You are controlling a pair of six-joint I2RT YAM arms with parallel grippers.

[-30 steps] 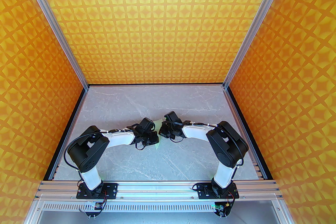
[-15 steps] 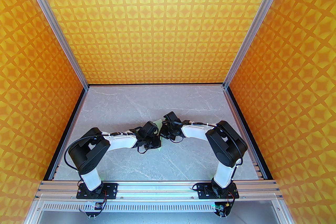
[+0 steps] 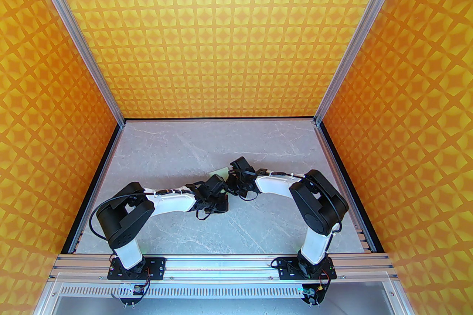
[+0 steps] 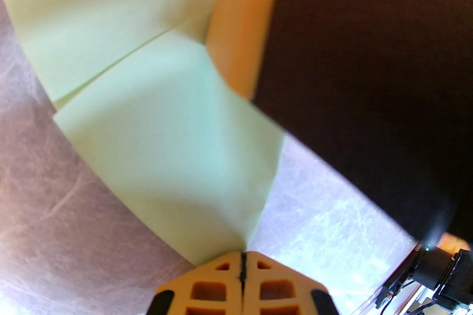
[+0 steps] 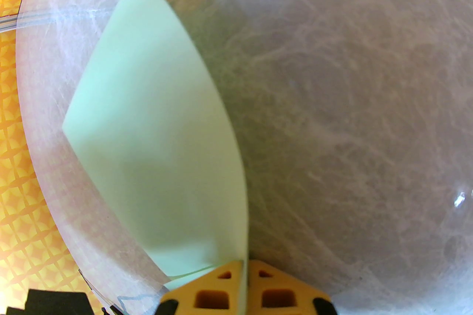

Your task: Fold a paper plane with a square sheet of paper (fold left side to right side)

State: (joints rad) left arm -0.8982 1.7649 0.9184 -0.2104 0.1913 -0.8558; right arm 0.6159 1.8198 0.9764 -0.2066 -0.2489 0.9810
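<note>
Pale green paper peeks out between the 2 arms in the middle of the top view. At the bottom of the left wrist view, the left gripper is pinched tight on a paper corner. At the bottom of the right wrist view, the right gripper pinches its edge tight, and the paper bends to the upper left.

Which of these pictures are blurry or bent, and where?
Left wrist: the sheet of paper is soft and smeared, and a big out-of-focus dark shape covers the upper right. Right wrist: the table bends like a fisheye, with a small glare spot near the right edge. Top external: sharp and evenly lit.
</note>
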